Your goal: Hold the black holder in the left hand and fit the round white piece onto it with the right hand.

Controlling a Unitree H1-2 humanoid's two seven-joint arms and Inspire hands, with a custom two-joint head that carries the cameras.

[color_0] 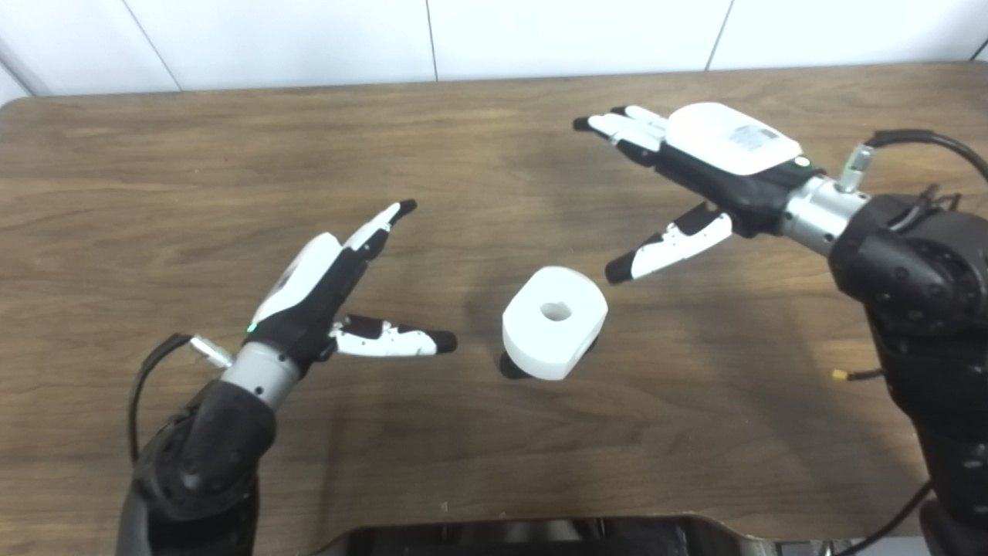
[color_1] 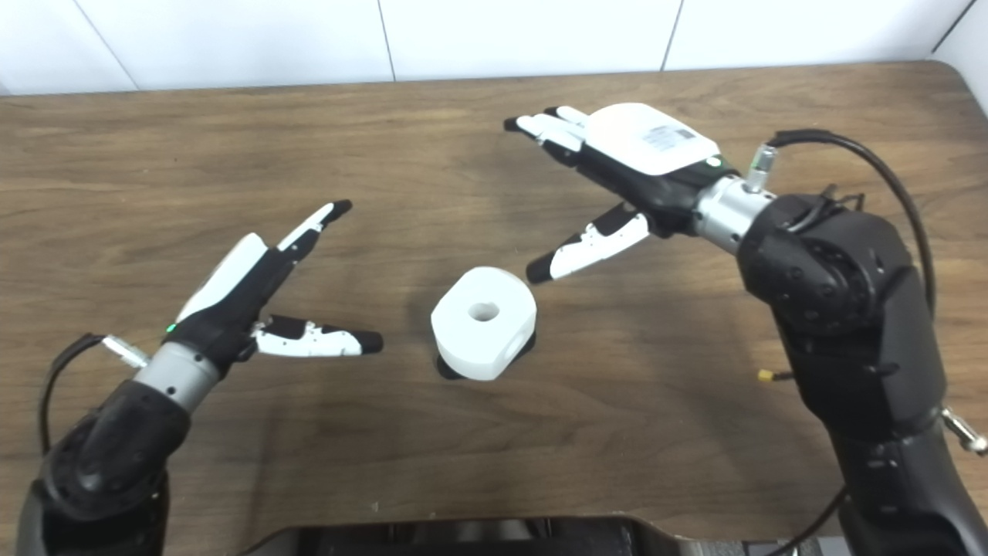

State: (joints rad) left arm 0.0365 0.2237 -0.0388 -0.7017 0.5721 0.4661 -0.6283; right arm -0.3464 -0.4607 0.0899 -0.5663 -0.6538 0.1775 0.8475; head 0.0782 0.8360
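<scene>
Nearest, the round white piece (color_0: pixel 554 321) sits mid-table, its centre hole facing up, already resting on the black holder (color_0: pixel 512 367), of which only dark edges peek out beneath. The left hand (color_0: pixel 320 289) hovers just to its left, fingers spread, holding nothing; its thumb points right at the piece. Farther and to the right, the right hand (color_0: pixel 698 174) is likewise splayed and empty. The left looks nearer. The label on the right hand's back is unreadable
</scene>
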